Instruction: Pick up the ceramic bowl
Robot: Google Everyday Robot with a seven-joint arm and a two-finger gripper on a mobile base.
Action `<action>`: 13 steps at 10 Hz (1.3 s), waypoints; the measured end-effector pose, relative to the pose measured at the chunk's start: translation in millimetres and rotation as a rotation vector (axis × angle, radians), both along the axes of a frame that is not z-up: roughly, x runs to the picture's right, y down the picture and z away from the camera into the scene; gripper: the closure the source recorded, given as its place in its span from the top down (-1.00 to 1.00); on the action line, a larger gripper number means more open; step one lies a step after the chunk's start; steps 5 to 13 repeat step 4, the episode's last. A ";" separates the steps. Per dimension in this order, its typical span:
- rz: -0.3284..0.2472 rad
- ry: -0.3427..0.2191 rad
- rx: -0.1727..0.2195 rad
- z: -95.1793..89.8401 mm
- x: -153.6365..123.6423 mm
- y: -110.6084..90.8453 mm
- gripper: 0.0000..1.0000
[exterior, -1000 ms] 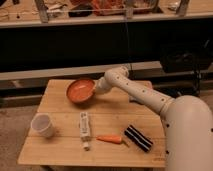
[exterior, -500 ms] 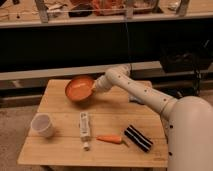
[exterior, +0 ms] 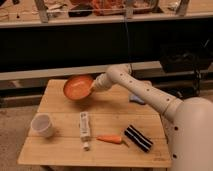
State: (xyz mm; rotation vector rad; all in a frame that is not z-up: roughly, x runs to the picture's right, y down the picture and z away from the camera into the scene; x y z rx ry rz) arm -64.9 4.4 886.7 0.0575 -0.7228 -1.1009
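The ceramic bowl [exterior: 77, 87] is orange with a darker rim. It is tilted with its inside facing the camera, raised above the far left part of the wooden table [exterior: 65, 147]. My gripper [exterior: 93, 88] is at the bowl's right rim, shut on it, with the white arm reaching in from the right.
A small white cup [exterior: 42, 124] stands at the table's left. A white tube [exterior: 85, 128], an orange carrot [exterior: 109, 139] and a black striped object [exterior: 138, 138] lie near the front. A bluish item [exterior: 136, 99] is partly hidden behind the arm. A dark shelf unit stands behind the table.
The bowl has risen off the table and moved slightly left with the gripper, tilting more toward the camera.
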 end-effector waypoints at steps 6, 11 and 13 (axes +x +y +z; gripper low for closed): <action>-0.029 -0.032 0.007 -12.3 -1.0 0.6 -1.00; -0.029 -0.032 0.007 -12.3 -1.0 0.6 -1.00; -0.029 -0.032 0.007 -12.3 -1.0 0.6 -1.00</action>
